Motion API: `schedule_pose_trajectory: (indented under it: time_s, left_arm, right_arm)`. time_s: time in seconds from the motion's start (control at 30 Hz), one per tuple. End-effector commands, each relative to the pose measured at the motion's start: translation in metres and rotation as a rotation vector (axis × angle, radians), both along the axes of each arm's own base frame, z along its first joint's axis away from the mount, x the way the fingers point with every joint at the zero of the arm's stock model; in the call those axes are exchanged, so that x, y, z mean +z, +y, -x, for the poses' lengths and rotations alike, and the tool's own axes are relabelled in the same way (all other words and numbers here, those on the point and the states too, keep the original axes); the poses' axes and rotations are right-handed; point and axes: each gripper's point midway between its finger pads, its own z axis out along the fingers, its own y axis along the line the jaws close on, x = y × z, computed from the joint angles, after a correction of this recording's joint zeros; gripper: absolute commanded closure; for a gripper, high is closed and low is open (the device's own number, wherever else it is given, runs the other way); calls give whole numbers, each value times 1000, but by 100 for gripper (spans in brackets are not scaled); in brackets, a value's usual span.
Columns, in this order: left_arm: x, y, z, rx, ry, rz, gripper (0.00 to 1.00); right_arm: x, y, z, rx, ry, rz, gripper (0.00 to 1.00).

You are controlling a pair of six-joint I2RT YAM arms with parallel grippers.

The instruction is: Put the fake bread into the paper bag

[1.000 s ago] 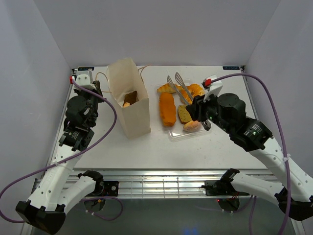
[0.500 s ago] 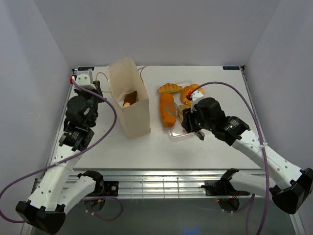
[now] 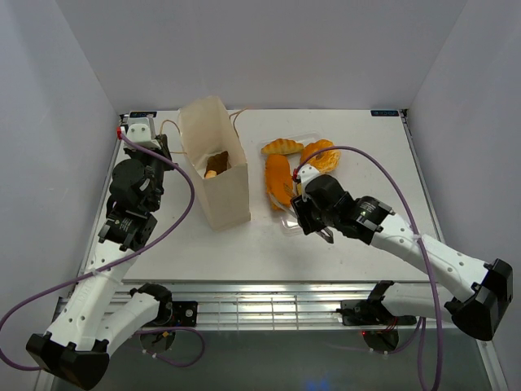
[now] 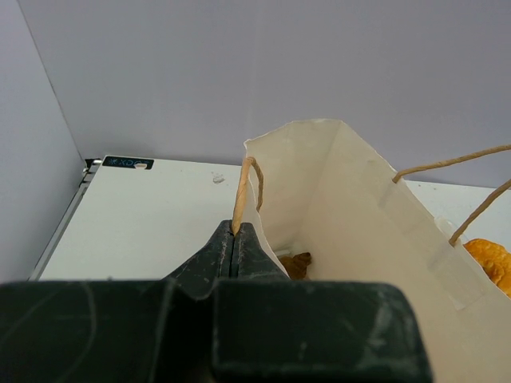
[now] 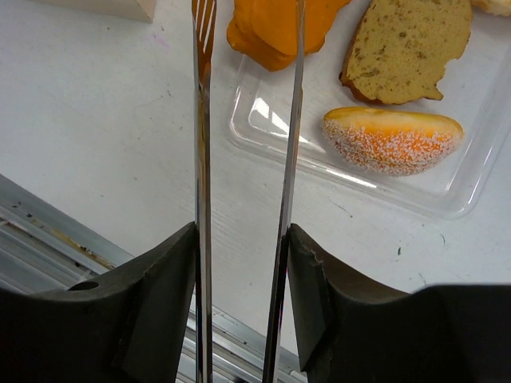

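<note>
**Q:** Bread, where is it?

**A:** Most of it sits in a clear tray just right of the bag. One brown piece lies inside the bag.

**Q:** Which piece is closest to the tool?

**A:** An orange loaf. It lies straight ahead of the right gripper, at the tips of the metal tongs that the gripper is clamped on. The two tong arms stand parted. One runs just left of the loaf and the other crosses over it. Whether either arm touches the loaf cannot be told. From above, the loaf's long axis runs away from the arm bases.

**Q:** Anything else within reach?

**A:** A sugared bun lies right of the tongs, lengthwise across them, with a brown slice beyond it.

**Q:** And the other arm?

**A:** The left gripper is pinched tight on the bag's left string handle, probably steadying the bag. The right arm is nearer the tray, so any piece it lifts would travel left to the bag.
</note>
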Motion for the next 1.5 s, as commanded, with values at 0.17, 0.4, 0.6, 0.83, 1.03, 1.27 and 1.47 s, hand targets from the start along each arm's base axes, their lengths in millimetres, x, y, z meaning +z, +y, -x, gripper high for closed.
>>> schedule_pose_trajectory:
  time_s: [0.17,0.4,0.6,0.83,1.03,1.27,1.47]
  left_arm:
    - [3,-1,2,-12,-6,7,100]
    - [4,-2,2,-17,-8,9,100]
    - [3,-2,2,-18,-5,9,100]
    - [4,-2,2,-18,-6,9,100]
    - [4,-2,2,-18,-8,10,100]
    - [4,-2,2,-20,-7,9,100]
    - [4,-2,3,-20,-8,10,100]
  right_arm:
    - [-2,6,-12,-27,-66,114,47]
    - [-2,16,-13,-10,-83,159,45]
    - [-6,18,-14,-11,-98,205,45]
    - [-15,21,-12,-8,-102,264,45]
    - [-17,22,-14,-17,-114,283,45]
    - [-26,24,-12,-23,-111,337,48]
    - [-26,26,-10,-22,-95,333,66]
